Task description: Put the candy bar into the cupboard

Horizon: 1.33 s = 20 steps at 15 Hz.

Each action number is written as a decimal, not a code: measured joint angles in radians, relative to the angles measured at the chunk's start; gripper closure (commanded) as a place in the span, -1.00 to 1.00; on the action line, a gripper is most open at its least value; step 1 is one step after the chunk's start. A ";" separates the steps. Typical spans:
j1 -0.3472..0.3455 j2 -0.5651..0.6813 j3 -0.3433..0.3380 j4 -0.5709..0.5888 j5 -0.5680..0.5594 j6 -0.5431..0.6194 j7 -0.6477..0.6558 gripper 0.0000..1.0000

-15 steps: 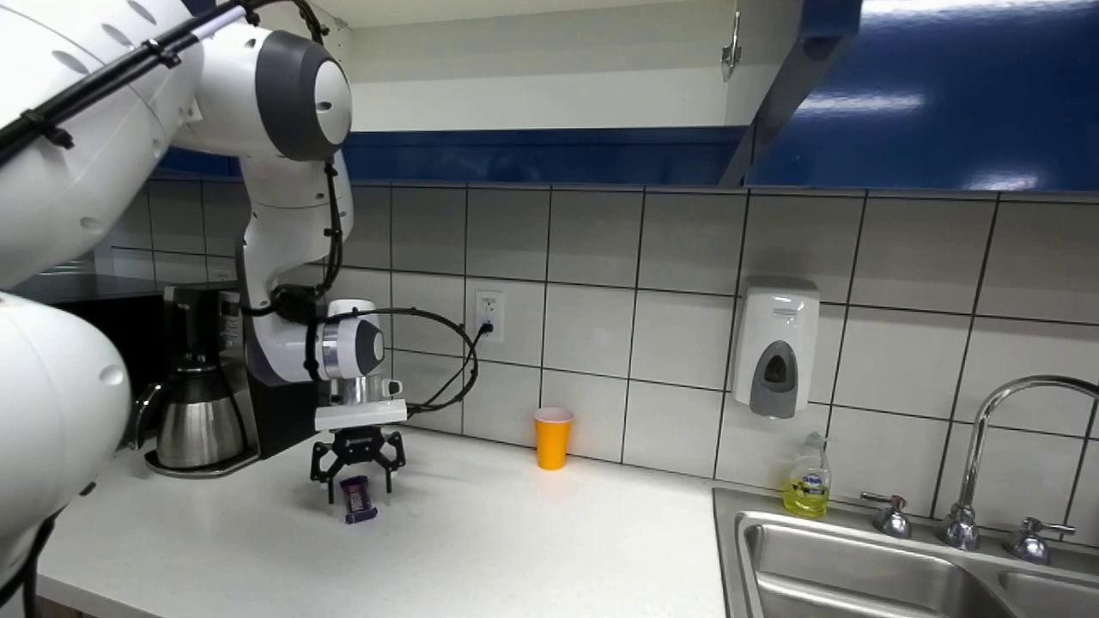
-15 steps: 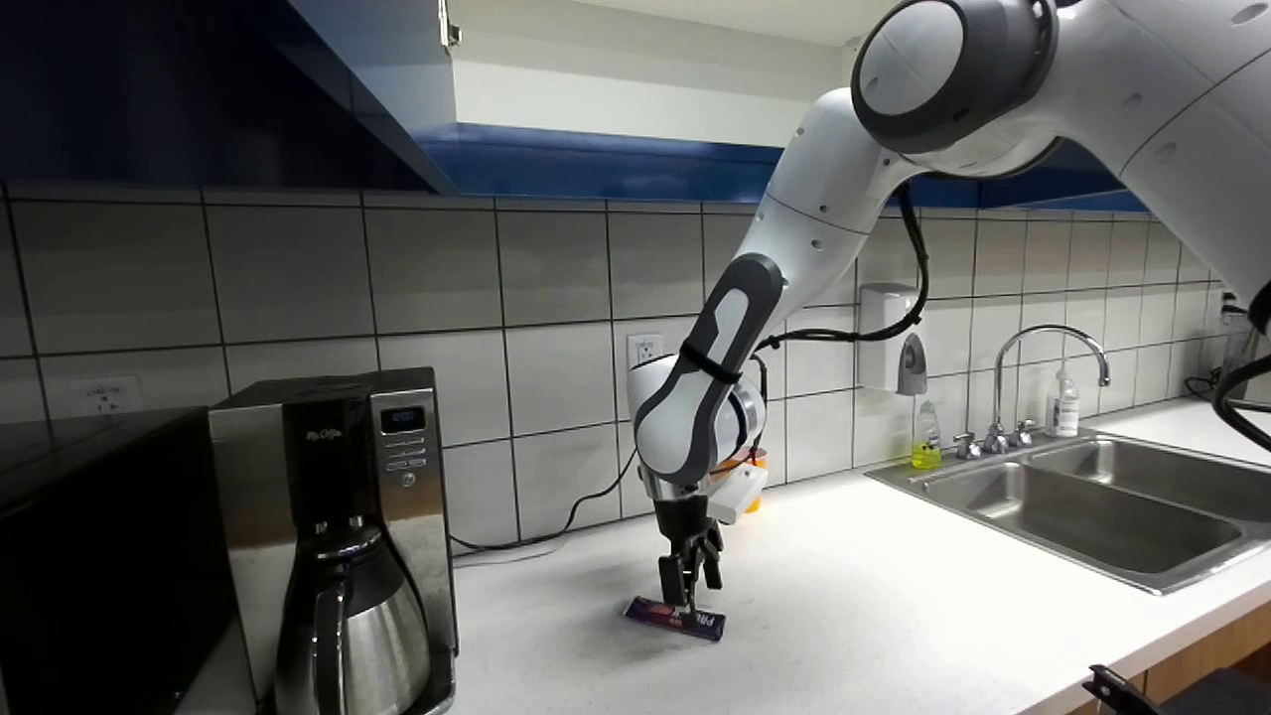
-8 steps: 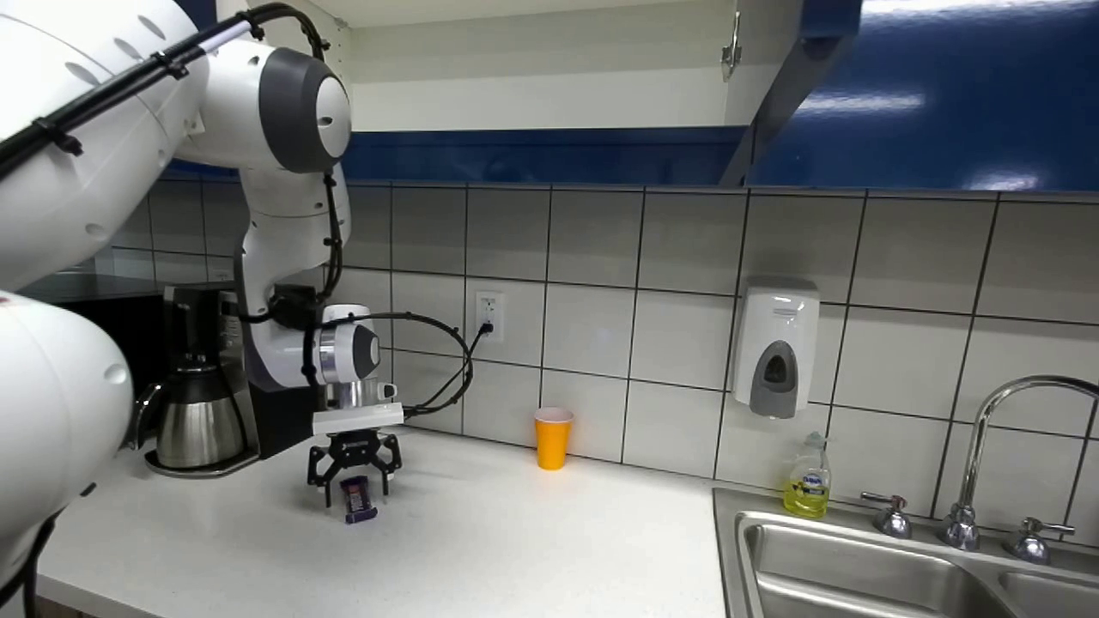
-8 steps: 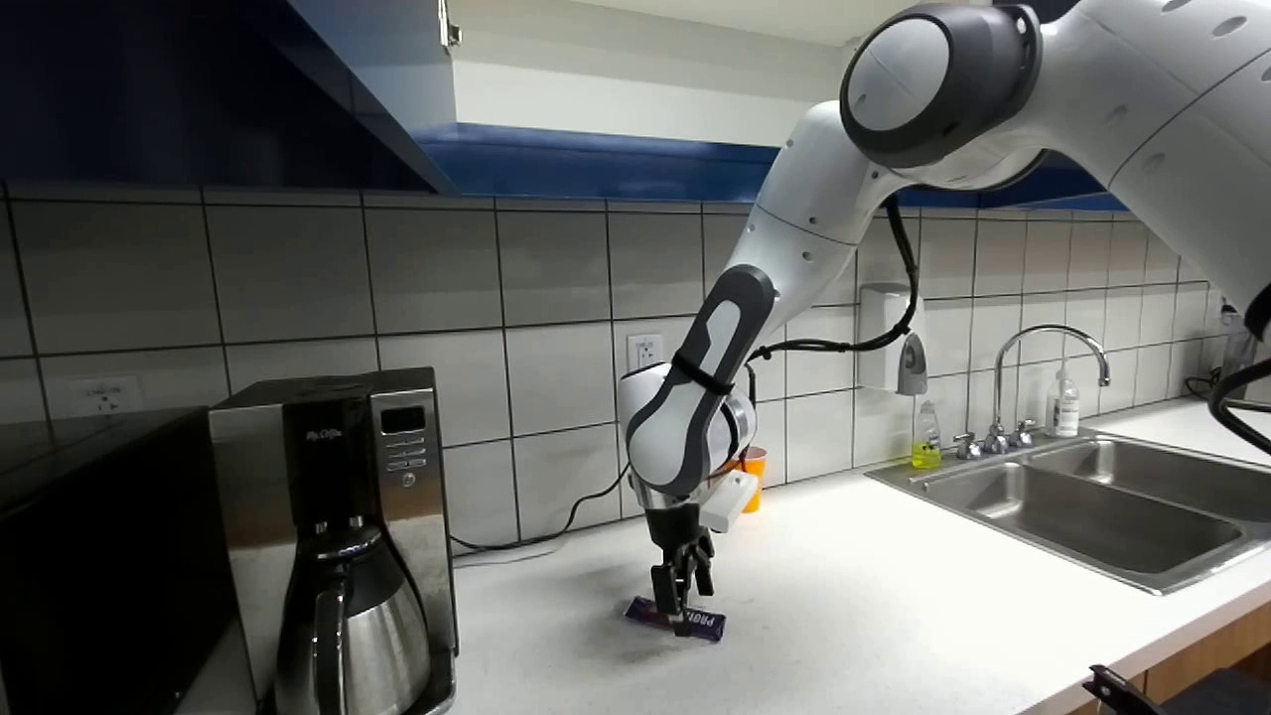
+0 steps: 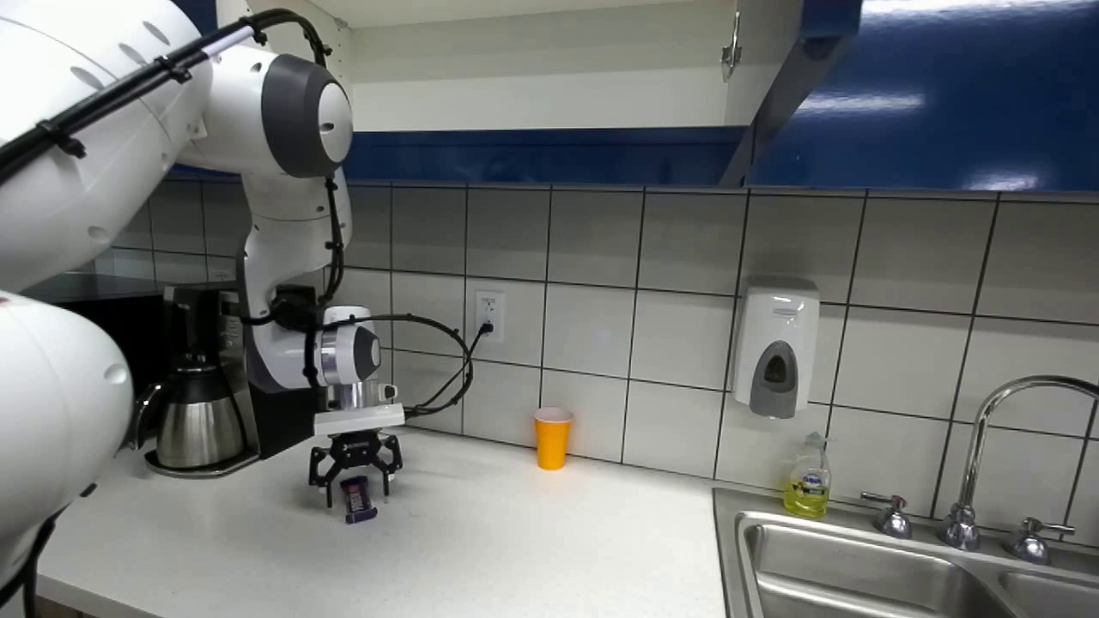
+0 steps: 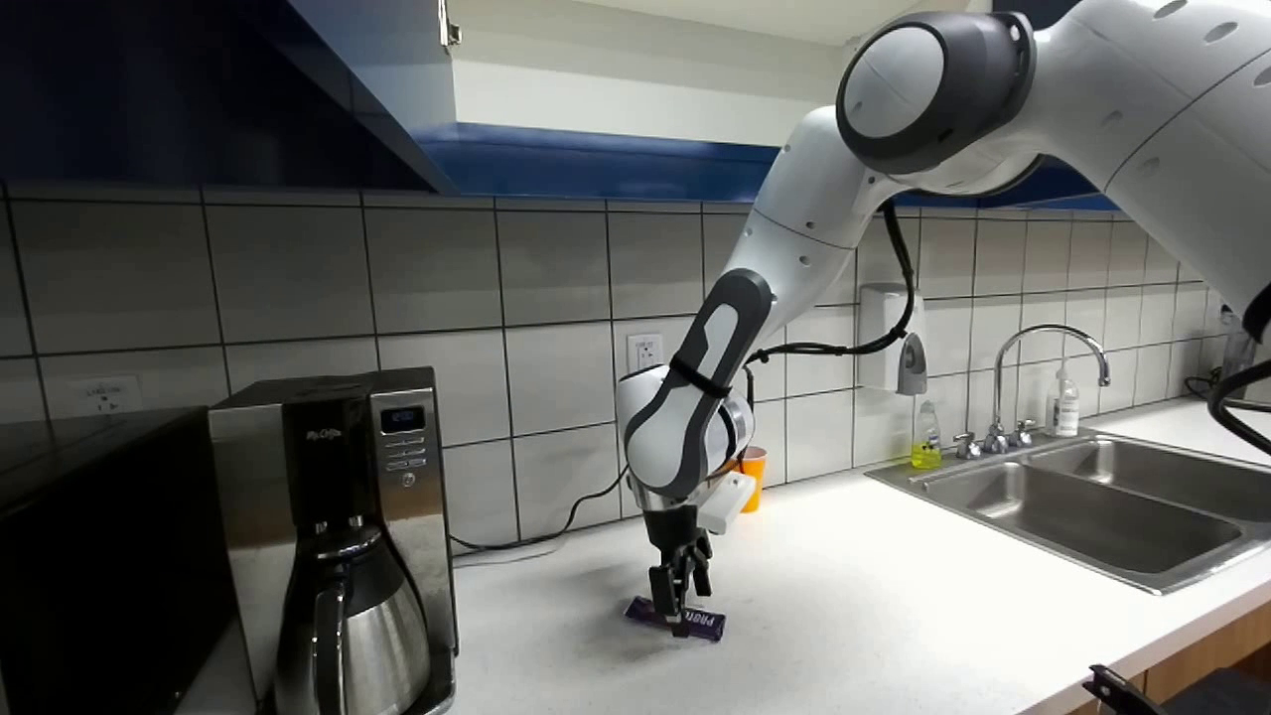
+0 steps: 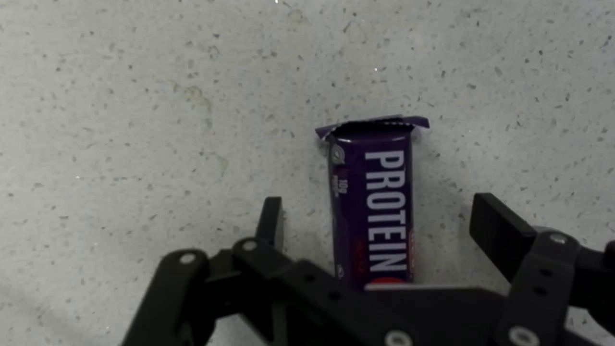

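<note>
The candy bar (image 7: 350, 206) is a dark purple packet marked PROTEIN. It lies flat on the white counter and shows in both exterior views (image 5: 361, 512) (image 6: 707, 625). My gripper (image 7: 378, 204) is open, pointing down over the bar. In the wrist view the bar lies between the two fingers, with a gap on each side and its near end hidden by the gripper body. The gripper also shows in both exterior views (image 5: 357, 495) (image 6: 691, 608), its fingertips low near the counter. The cupboard (image 5: 549, 156) hangs above with its blue front raised and white interior showing, also here (image 6: 616, 164).
An orange cup (image 5: 552, 439) stands by the tiled wall. A coffee maker (image 6: 402, 536) with a steel carafe stands near the arm. A sink (image 5: 859, 562) with a faucet and a yellow soap bottle (image 5: 807, 485) is along the counter. A soap dispenser (image 5: 777, 343) hangs on the wall.
My gripper has come down a little and shifted slightly toward the coffee maker, so its fingers now sit lower around the bar. The candy bar has not moved.
</note>
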 measured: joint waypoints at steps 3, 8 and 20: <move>0.000 0.009 0.000 0.008 0.000 -0.001 0.000 -1.00; 0.000 0.015 0.000 0.015 0.000 -0.004 0.000 0.03; 0.001 0.020 0.005 0.029 0.000 -0.024 -0.001 0.72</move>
